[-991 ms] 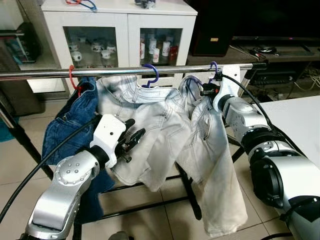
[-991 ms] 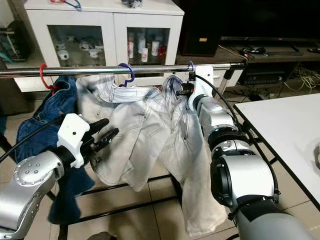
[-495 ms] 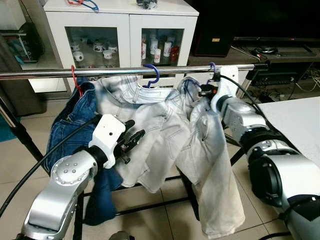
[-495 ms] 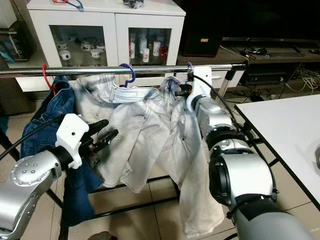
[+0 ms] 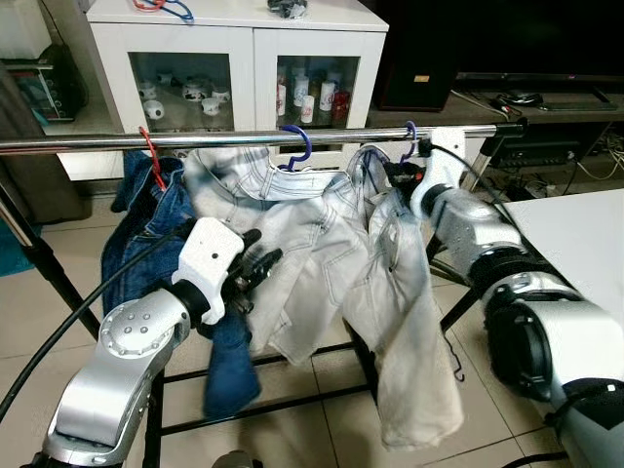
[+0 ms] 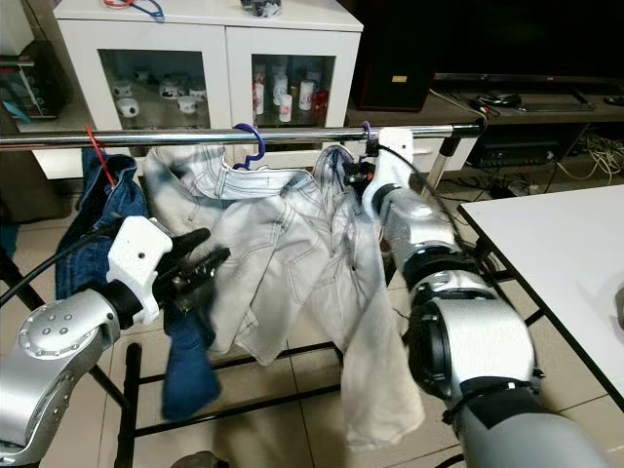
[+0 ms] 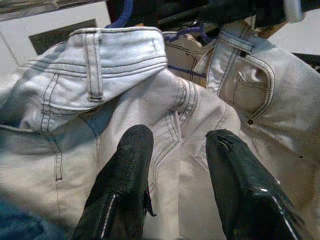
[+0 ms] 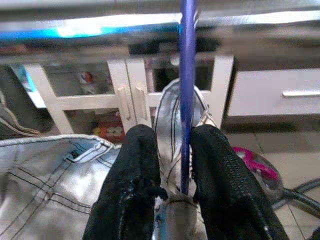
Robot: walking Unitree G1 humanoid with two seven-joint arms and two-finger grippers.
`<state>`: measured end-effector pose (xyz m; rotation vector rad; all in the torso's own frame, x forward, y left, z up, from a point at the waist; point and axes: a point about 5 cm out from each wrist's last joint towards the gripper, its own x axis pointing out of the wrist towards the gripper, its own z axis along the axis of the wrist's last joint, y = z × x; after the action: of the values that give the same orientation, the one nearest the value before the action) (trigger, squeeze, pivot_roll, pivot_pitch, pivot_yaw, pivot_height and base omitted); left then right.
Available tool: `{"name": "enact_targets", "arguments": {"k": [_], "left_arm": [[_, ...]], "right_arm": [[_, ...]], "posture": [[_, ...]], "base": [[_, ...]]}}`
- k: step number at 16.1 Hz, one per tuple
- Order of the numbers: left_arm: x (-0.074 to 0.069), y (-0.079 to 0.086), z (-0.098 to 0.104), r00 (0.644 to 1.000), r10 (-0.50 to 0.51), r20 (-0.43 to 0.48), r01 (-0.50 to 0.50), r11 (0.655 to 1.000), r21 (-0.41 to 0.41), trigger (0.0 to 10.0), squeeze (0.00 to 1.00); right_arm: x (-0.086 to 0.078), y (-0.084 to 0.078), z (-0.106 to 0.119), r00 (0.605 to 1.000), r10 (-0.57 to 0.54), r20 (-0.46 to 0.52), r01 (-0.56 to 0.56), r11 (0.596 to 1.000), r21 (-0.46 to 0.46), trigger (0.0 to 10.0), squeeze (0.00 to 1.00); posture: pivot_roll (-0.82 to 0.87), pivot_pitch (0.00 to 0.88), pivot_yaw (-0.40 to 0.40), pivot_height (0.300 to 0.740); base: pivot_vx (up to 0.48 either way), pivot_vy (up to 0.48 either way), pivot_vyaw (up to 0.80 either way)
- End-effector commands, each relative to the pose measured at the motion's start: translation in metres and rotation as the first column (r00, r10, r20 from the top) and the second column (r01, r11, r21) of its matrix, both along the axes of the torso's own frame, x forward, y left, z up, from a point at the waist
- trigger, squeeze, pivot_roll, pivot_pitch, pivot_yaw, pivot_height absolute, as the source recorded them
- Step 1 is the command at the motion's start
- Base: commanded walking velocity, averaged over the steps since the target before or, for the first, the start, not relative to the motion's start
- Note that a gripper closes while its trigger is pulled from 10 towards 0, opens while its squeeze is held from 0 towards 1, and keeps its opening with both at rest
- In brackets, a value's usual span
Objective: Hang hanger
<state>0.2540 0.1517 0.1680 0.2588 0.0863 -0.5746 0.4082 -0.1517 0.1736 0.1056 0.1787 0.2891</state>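
The right gripper [image 5: 398, 174] is largely hidden in the head views: pale cloth and its own white wrist housing cover the fingertips, so the grip itself cannot be read from there. The right wrist view shows it: the two black fingers [image 8: 134, 170] stand close on either side of the purple hanger [image 8: 187, 75], not pinching its thin neck, with a bunched bit of light denim between them. The hook's top is blurred against the rail [image 8: 100, 10] in that view; in the left eye view it curves over the rail [image 5: 234, 139] near the right end, so the hanger sits on the bar. The hanger's shoulders are buried inside the pale jeans [image 5: 409, 322], which drape down toward the floor.

A second pair of light jeans [image 5: 292, 244] hangs from a blue hook [image 5: 295, 146] at mid-rail, and dark jeans [image 5: 156, 244] hang from a red hook [image 5: 148, 156] further left; their lower parts are partly covered by the left arm.

The right arm reaches forward and up, nearly straight, its wrist just below the rail. The left arm is bent, forearm rising toward the middle garment. The left gripper [image 5: 252, 273] has its fingers [image 7: 125, 170] spread apart with nothing between them, hovering just before the light denim; whether the tips touch the cloth is unclear.

Behind the rack stands a white cabinet [image 5: 244, 44] with glass doors; the small items inside are too small to identify. A white table [image 5: 585, 234] is cut off at the right edge.
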Motion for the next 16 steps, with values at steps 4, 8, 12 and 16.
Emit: {"name": "enact_targets", "arguments": {"k": [4, 8, 12, 16], "left_arm": [[0.008, 0.004, 0.0, 0.997, 0.075, -0.013, -0.076, 0.996, -0.051, 10.0, 0.0], [0.008, 0.004, 0.003, 0.994, 0.113, 0.003, -0.112, 0.989, -0.098, 10.0, 0.0], [-0.008, 0.003, 0.003, 0.988, 0.155, 0.017, -0.151, 0.977, -0.153, 10.0, 0.0], [-0.013, 0.007, 0.01, 0.968, 0.244, 0.058, -0.231, 0.958, -0.172, 10.0, 0.0]], "right_arm": [[-0.004, -0.011, 0.024, 0.974, 0.195, 0.117, -0.201, 0.978, 0.049, 10.0, 1.0], [-0.031, -0.02, 0.018, 0.946, 0.294, 0.133, -0.302, 0.952, 0.045, 10.0, 1.0], [-0.092, -0.015, 0.021, 0.897, 0.359, 0.258, -0.379, 0.925, 0.031, 10.0, 1.0], [-0.131, 0.005, 0.019, 0.892, 0.376, 0.249, -0.404, 0.912, 0.068, 10.0, 1.0]], "posture": [[0.14, 0.0, -0.063, 0.74], [0.11, 0.0, -0.061, 0.74], [0.1, 0.0, -0.069, 0.74], [0.11, 0.0, -0.089, 0.74]], "base": [[0.0, 0.0, 0.0], [0.0, 0.0, 0.0], [0.0, 0.0, 0.0], [0.0, 0.0, 0.12]]}}
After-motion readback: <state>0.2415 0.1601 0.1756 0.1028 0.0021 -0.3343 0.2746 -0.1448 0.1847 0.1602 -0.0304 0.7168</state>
